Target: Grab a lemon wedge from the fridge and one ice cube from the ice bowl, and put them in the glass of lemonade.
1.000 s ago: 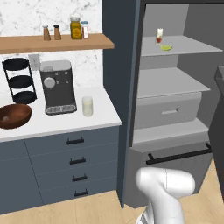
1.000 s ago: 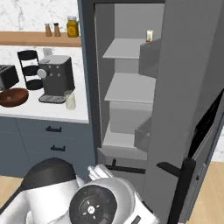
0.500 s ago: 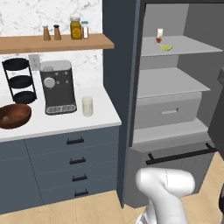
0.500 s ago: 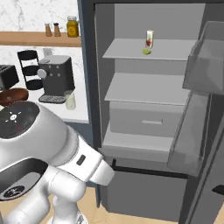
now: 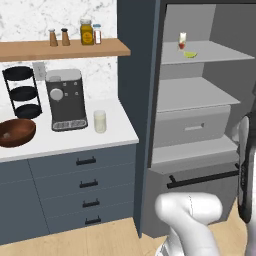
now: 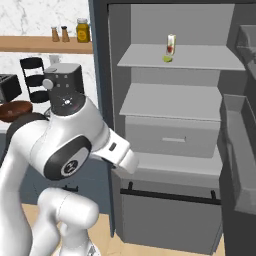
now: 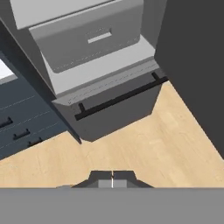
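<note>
The fridge [image 5: 138,100] stands open, with pale grey shelves inside. On its top shelf lies the lemon wedge [image 5: 190,54], tiny and yellow-green [image 6: 168,59], next to a small pale bottle [image 5: 182,41]. The glass of lemonade [image 5: 100,121] stands on the white counter beside the coffee machine. At the counter's left sits the brown ice bowl [image 5: 16,132]; the ice cube in it is too small to make out. My gripper [image 7: 112,178] is shut with nothing in it. It hangs low over the wooden floor, facing the fridge's bottom drawer [image 7: 113,113].
The fridge's bottom drawer carries a black bar handle [image 5: 202,178]. The open door with its bins [image 6: 239,150] stands at the right. A coffee machine [image 5: 65,99], a black three-tier rack [image 5: 21,92] and a shelf of jars [image 5: 60,48] sit left of the fridge. My arm [image 6: 65,145] hides part of the counter.
The fridge door has swung wider open. My arm has risen and swung across the right base view, and its forearm has come in at the right edge of the left base view.
</note>
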{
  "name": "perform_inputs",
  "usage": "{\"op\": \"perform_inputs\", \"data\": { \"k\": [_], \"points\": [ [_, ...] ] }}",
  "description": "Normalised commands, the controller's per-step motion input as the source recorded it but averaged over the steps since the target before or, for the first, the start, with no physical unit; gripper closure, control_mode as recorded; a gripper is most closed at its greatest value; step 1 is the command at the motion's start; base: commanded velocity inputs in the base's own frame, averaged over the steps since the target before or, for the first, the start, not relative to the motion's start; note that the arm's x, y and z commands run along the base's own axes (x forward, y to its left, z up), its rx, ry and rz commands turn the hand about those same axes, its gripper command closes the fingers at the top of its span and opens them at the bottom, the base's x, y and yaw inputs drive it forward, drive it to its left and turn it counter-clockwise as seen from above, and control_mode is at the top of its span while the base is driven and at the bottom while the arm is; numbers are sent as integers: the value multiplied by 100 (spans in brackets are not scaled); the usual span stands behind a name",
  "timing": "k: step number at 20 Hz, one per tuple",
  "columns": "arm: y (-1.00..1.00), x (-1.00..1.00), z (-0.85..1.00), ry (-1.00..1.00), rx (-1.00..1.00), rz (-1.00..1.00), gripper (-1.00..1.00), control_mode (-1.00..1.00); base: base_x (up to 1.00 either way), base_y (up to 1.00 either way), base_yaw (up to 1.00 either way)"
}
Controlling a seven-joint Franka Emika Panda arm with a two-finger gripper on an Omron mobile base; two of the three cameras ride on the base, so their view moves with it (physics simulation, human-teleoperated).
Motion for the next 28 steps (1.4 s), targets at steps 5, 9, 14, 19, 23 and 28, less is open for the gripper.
{"op": "perform_inputs", "data": {
  "k": [5,9,14,19,23,28],
  "points": [
    [30,56,-45,-1,0,11,100,-100,0,0,0],
    [63,9,-43,-9,0,15,100,-100,0,0,0],
    [56,34,-25,-15,1,14,-100,-100,0,0,0],
    [58,35,-1,-11,0,5,-100,-100,0,0,0],
    [25,1,14,2,0,0,-100,-100,0,0,0],
    [9,0,2,1,0,0,-100,-100,0,0,0]
  ]
}}
